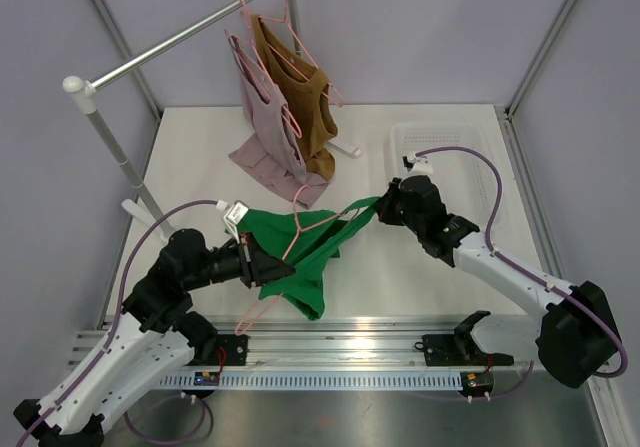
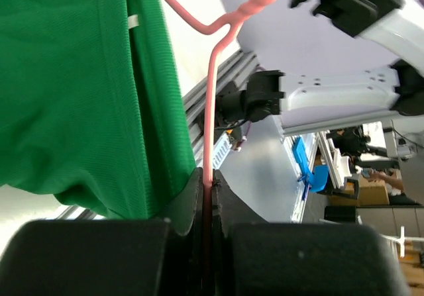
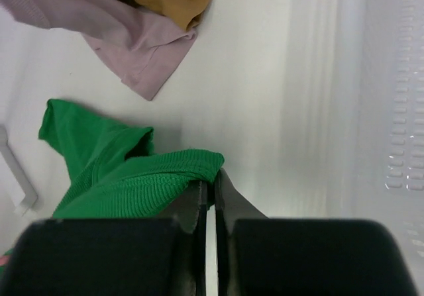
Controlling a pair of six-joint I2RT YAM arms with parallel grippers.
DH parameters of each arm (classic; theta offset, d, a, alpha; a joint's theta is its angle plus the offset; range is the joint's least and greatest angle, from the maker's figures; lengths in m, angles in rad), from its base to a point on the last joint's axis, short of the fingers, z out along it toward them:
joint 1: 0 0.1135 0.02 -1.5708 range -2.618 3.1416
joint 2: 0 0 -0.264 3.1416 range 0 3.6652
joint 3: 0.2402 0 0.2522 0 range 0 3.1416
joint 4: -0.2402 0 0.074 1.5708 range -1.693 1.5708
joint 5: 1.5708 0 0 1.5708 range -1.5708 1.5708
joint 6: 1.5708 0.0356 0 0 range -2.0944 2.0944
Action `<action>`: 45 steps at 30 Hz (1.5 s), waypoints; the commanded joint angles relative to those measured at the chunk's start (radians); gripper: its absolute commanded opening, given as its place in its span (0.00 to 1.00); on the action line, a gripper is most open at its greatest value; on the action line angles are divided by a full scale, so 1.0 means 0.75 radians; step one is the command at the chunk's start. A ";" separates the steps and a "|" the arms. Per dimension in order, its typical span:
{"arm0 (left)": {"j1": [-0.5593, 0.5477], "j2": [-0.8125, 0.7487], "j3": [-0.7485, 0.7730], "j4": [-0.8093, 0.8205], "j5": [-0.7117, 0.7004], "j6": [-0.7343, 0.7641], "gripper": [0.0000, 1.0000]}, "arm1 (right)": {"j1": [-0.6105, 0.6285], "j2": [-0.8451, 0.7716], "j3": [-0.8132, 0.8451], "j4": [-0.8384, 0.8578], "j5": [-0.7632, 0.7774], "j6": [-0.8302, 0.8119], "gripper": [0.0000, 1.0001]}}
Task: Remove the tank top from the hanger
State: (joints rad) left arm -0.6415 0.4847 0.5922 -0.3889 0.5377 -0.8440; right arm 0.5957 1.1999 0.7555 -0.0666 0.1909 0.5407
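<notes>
Pinching tank top [image 3: 152, 177], right claw [image 3: 212, 189] closed; left claw [image 2: 209, 191] clamps hanger [image 2: 211, 110].

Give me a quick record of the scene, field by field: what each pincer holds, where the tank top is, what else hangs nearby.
left pincer: shut on the wire of the pink hanger
right pincer: shut on an edge of the green tank top
garment state: on the hanger, stretched between the arms
rail: mauve top and brown top hanging
</notes>
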 commanded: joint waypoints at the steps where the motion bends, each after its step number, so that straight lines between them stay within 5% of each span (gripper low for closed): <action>1: -0.014 -0.075 0.110 0.162 0.207 0.025 0.00 | -0.046 -0.076 0.058 -0.044 0.028 -0.099 0.00; 8: -0.014 -0.057 0.135 0.512 0.303 -0.004 0.00 | -0.048 -0.299 0.144 -0.175 -0.287 -0.148 0.00; 15: -0.020 0.055 0.255 0.840 0.426 0.025 0.00 | -0.054 -0.506 0.318 -0.434 -0.206 -0.175 0.00; 21: -0.024 0.145 0.329 0.370 0.287 0.242 0.00 | -0.054 -0.526 0.516 -0.653 0.101 -0.257 0.00; 29: -0.024 -0.073 0.106 0.144 0.157 0.285 0.00 | -0.076 -0.332 0.535 -0.642 0.234 -0.316 0.00; 37: -0.024 -0.190 0.157 0.167 0.157 0.307 0.00 | -0.132 -0.127 0.488 -0.533 -0.092 -0.234 0.00; 40: -0.024 -0.194 0.176 0.207 -0.011 0.295 0.00 | -0.130 -0.184 0.404 -0.435 -0.344 -0.202 0.00; 45: -0.024 -0.102 0.155 0.628 -0.246 0.276 0.00 | -0.130 -0.327 0.212 -0.126 -1.009 -0.071 0.00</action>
State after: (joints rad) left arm -0.6552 0.3729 0.6617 -0.1921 0.4923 -0.6334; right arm 0.5137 1.0164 0.9585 -0.3641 -0.2562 0.4210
